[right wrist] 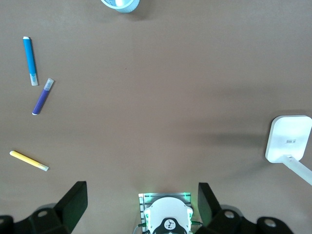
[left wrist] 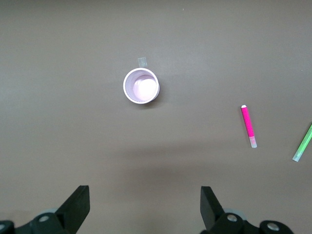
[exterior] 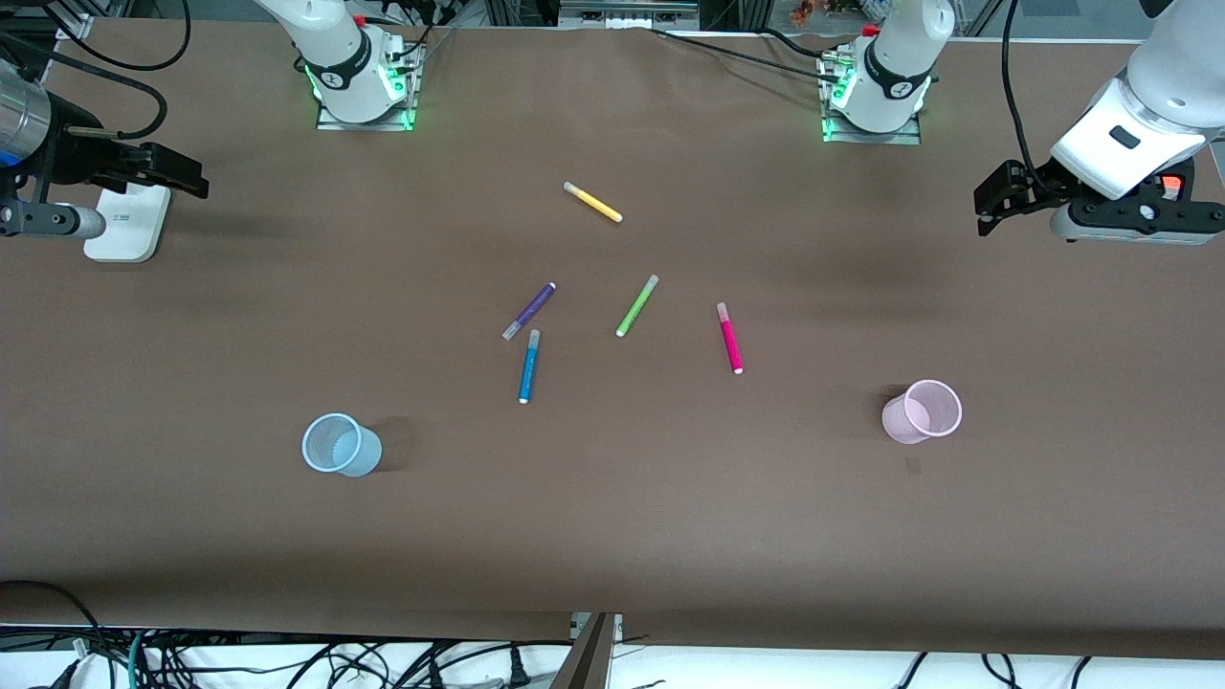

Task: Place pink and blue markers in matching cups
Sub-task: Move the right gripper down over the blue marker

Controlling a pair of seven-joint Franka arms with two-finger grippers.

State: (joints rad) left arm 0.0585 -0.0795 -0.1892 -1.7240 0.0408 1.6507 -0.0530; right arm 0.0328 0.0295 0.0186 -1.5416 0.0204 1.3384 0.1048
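The pink marker and the blue marker lie flat near the table's middle. The pale pink cup stands upright toward the left arm's end, and the pale blue cup stands upright toward the right arm's end. Both cups are nearer the front camera than the markers. My left gripper is open and empty over bare table at its end. Its wrist view shows the gripper, the pink cup and the pink marker. My right gripper is open and empty in its wrist view, which also shows the blue marker and the blue cup.
A purple marker lies close beside the blue marker's cap end. A green marker lies between the purple and pink ones. A yellow marker lies farther from the front camera. A white device sits under the right gripper.
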